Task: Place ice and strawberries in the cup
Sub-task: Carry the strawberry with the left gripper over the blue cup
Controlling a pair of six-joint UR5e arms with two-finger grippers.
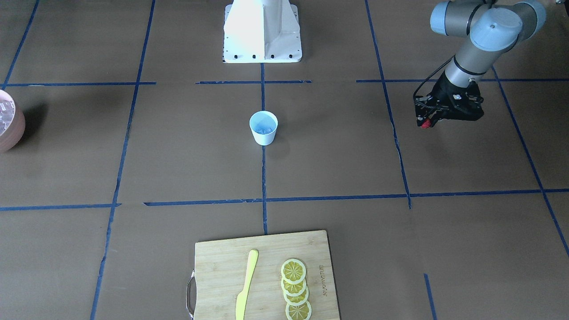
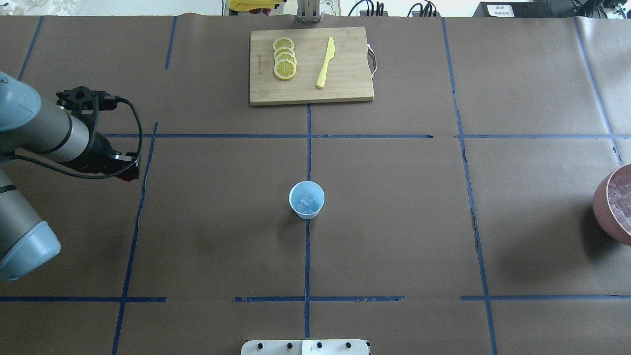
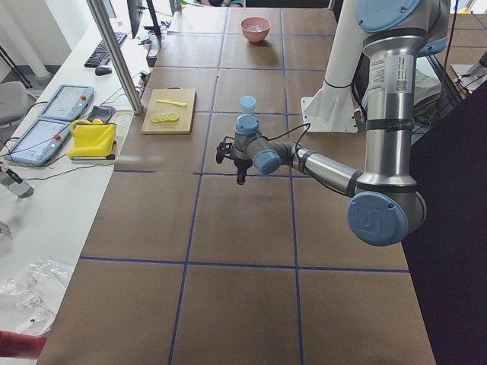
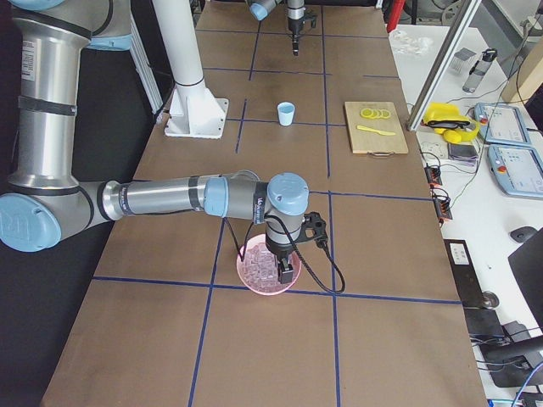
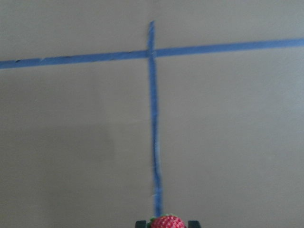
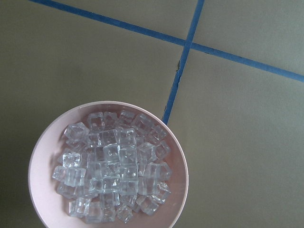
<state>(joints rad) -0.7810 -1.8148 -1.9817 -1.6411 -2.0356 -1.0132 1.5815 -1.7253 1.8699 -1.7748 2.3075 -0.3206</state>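
The pale-blue cup [image 1: 265,137] stands upright at the table's middle, also in the overhead view [image 2: 306,216]. A few ice cubes [image 2: 307,199] lie inside it. My left gripper [image 1: 426,123] is shut on the small red strawberry [image 5: 167,222] and holds it above the table, well to the cup's side; it also shows in the overhead view [image 2: 130,175]. My right gripper [image 4: 287,273] hovers over the pinkish bowl [image 6: 42,156] full of ice cubes [image 6: 111,166]. Its fingers do not show in the wrist view, so I cannot tell whether it is open or shut.
A wooden cutting board [image 2: 345,84] lies at the far edge with several lemon slices [image 2: 284,58] and a yellow knife [image 2: 325,63]. The bowl [image 2: 602,207] sits at the table's right end. The robot's white base [image 1: 262,31] stands behind the cup.
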